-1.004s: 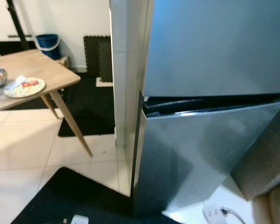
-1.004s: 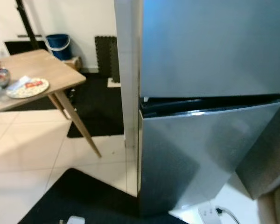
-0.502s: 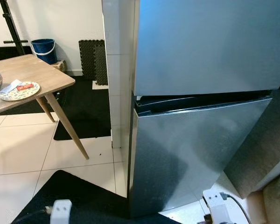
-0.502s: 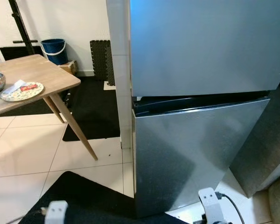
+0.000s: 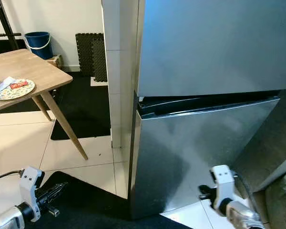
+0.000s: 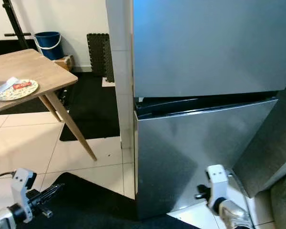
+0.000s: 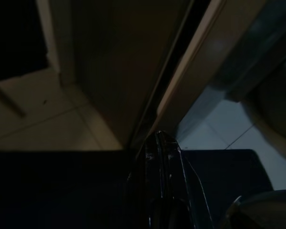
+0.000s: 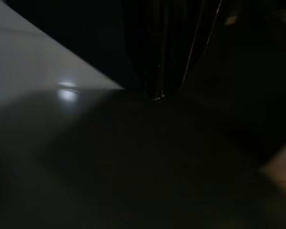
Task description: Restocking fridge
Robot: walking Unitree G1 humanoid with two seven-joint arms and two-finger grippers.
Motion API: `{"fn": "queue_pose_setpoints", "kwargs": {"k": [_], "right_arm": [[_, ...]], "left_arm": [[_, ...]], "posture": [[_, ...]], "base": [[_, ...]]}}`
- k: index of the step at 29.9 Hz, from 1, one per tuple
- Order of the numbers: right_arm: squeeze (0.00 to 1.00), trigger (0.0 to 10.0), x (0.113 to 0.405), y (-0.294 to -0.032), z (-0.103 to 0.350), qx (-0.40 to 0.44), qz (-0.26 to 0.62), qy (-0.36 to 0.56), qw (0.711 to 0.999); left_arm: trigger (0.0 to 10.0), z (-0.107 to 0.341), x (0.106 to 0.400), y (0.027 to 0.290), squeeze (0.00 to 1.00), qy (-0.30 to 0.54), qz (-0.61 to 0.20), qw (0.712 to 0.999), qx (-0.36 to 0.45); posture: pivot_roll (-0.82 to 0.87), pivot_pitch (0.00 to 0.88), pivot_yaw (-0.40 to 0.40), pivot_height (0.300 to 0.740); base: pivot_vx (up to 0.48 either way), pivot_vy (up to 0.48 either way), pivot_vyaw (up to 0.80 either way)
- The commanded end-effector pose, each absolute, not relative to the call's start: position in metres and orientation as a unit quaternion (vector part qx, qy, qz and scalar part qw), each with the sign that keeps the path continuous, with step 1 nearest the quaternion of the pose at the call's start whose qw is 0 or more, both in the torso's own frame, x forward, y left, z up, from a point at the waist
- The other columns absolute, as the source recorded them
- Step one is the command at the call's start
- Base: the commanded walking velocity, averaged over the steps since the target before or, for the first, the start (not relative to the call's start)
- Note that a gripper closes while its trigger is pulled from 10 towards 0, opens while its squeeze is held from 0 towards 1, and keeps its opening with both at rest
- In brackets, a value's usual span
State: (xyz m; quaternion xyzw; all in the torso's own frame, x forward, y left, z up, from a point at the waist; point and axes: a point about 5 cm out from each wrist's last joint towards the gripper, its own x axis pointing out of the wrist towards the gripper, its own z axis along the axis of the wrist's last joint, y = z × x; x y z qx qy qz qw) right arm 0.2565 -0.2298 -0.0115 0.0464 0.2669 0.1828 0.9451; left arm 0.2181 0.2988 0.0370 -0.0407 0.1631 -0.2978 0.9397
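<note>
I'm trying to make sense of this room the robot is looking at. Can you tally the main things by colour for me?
Silver: 1, the fridge
Blue: 1, the bucket
Wood-coloured: 1, the table
Black: 3, the floor mat in front of the fridge, the dark rug beyond the table, the foam tiles against the wall
Patterned, light: 1, the plate on the table
Total: 7
</note>
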Motion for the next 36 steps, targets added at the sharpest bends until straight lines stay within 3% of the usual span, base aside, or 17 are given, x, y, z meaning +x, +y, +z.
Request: {"fn": "queue_pose_setpoints", "kwargs": {"k": [1, 10, 18, 36], "right_arm": [[0.0, 10.0, 0.268, -0.22, 0.0, 0.067, 0.225, 0.229, 0.945], [0.0, 10.0, 0.31, -0.176, 0.043, 0.059, 0.314, 0.129, 0.939], [0.0, 10.0, 0.329, -0.154, 0.064, 0.031, 0.343, 0.097, 0.934], [0.0, 10.0, 0.364, -0.154, 0.103, -0.05, 0.246, 0.059, 0.966]], "left_arm": [[10.0, 0.049, 0.217, 0.306, 0.0, 0.165, -0.324, 0.931, -0.019], [10.0, 0.075, 0.234, 0.298, 0.0, 0.125, -0.369, 0.921, 0.019], [10.0, 0.085, 0.247, 0.285, 0.0, 0.096, -0.377, 0.921, 0.021], [10.0, 0.098, 0.264, 0.268, 0.0, 0.07, -0.4, 0.914, 0.025]], "posture": [[-0.05, 0.0, -0.043, 0.74], [-0.05, 0.0, -0.042, 0.74], [-0.04, 0.0, -0.046, 0.74], [-0.05, 0.006, -0.043, 0.74]], "base": [[0.0, 0.0, 0.0], [0.0, 0.0, 0.0], [0.0, 0.0, 0.0], [0.0, 0.0, 0.0]]}}
